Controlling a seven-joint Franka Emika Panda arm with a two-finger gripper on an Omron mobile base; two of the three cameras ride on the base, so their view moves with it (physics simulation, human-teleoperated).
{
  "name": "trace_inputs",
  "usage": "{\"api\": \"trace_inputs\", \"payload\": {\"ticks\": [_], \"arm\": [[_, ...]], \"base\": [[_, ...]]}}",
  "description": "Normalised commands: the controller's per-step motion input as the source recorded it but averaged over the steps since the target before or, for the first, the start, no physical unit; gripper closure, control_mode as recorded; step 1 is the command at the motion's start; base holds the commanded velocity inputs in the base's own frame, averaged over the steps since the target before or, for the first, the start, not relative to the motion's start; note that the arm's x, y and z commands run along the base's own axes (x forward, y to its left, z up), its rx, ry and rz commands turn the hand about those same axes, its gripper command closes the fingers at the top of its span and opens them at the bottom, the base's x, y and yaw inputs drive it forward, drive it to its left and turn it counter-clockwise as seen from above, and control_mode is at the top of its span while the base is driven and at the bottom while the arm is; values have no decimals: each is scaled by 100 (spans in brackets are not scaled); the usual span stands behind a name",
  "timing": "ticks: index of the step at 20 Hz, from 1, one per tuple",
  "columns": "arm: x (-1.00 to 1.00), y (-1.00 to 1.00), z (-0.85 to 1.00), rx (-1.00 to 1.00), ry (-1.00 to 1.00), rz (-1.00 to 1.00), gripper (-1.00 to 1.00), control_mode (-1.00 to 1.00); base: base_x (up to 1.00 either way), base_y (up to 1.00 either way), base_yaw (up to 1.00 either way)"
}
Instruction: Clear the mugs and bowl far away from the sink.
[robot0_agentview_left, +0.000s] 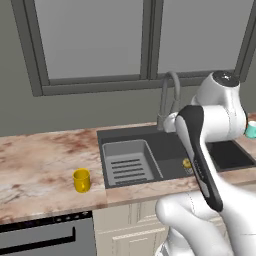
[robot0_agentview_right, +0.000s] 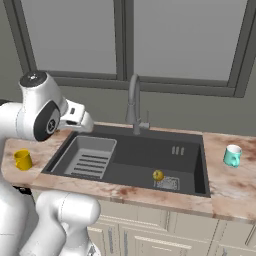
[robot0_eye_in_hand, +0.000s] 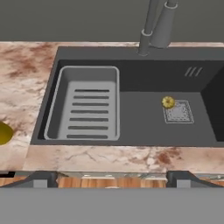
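Note:
A plain yellow mug (robot0_agentview_left: 81, 180) (robot0_agentview_right: 22, 160) stands upright on the marble counter, left of the sink (robot0_agentview_left: 170, 150) (robot0_agentview_right: 145, 155) (robot0_eye_in_hand: 140, 118). Its edge shows at the left border of the hand view (robot0_eye_in_hand: 3, 132). A teal mug (robot0_agentview_right: 232, 155) (robot0_agentview_left: 251, 129) with a white inside stands on the counter right of the sink. The bowl is out of view. My gripper (robot0_eye_in_hand: 112, 180) hovers in front of the counter, open, its dark fingertips (robot0_eye_in_hand: 41, 179) wide apart with nothing between them.
A ribbed grey rack (robot0_agentview_left: 127, 162) (robot0_agentview_right: 92, 157) (robot0_eye_in_hand: 87, 105) fills the sink's left half. A small yellow round thing (robot0_agentview_right: 158, 175) (robot0_eye_in_hand: 168, 102) lies by the drain. The curved faucet (robot0_agentview_left: 169, 100) (robot0_agentview_right: 134, 105) rises behind the basin, under a window. Cabinets and a dishwasher front sit below.

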Motion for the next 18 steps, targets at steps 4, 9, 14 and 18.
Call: {"api": "trace_inputs", "payload": {"ticks": [4, 9, 14, 18], "arm": [[-74, 0, 14, 0, 0, -12, -100, -100], [-34, 0, 14, 0, 0, -5, -100, 100], [0, 0, 0, 0, 0, 0, -100, 100], [0, 0, 0, 0, 0, 0, -100, 100]], "base": [[0, 0, 0], [-26, 54, 1], [-37, 95, 7], [-10, 92, 21]]}}
